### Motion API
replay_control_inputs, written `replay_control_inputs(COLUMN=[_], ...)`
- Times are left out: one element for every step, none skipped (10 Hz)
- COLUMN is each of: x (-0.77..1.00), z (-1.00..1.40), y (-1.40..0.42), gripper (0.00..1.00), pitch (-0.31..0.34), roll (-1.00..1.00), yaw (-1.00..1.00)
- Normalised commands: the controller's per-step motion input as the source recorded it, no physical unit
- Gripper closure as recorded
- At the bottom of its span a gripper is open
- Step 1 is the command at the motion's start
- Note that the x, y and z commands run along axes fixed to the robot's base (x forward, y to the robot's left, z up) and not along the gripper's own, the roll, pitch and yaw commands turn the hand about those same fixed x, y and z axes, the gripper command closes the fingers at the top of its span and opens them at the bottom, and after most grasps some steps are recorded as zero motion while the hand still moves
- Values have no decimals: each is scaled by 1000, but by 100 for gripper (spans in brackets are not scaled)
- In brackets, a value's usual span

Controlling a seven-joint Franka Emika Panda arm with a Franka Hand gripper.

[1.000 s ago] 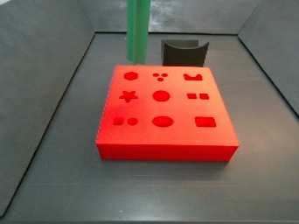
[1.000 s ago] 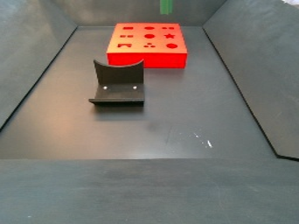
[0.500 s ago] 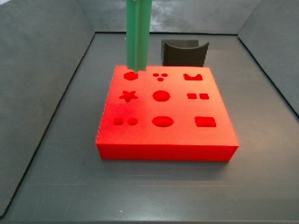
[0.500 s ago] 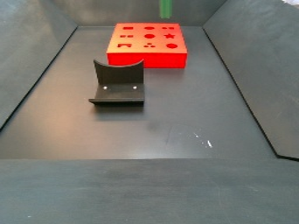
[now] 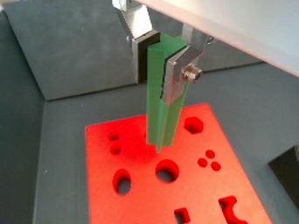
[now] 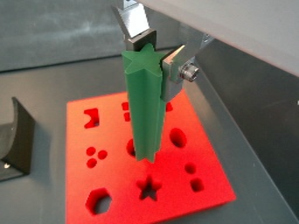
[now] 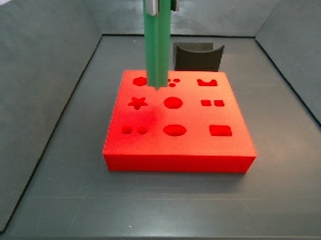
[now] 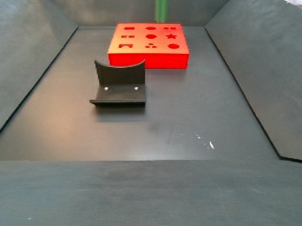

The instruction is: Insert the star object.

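Note:
The star object point(image 7: 157, 47) is a long bright green rod, held upright. My gripper point(image 7: 160, 4) is shut on its upper end at the top edge of a side view. Both wrist views show the silver fingers point(image 5: 181, 72) clamped on the rod point(image 6: 142, 105), whose star cross-section shows at its upper end. The rod's lower end hangs just above the red block point(image 7: 189, 150), over its left part. The block's star hole point(image 7: 138, 103) lies just in front of the rod's end, and also shows in a wrist view point(image 6: 149, 187). In a side view only the rod's tip point(image 8: 163, 11) shows above the red block point(image 8: 147, 58).
The red block point(image 5: 140, 188) has several shaped holes. The dark fixture point(image 8: 118, 84) stands on the floor apart from the block; it shows behind the block in a side view point(image 7: 197, 54). Grey walls enclose the dark floor point(image 8: 165, 132).
The rod has moved down and a little to the right, coming over the red block. The gripper has come into a side view at its top edge.

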Motion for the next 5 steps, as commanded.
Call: replay_control_inputs(x=[23, 0, -31, -114, -194], z=[94, 0, 0, -46, -26], y=[-103, -197, -137, -74, -40], gripper=[100, 100, 100, 100, 100], pitch=[6, 83, 131, 147, 160], roll=[166, 273, 366, 399, 449], yaw=[0, 94, 46, 3, 57])
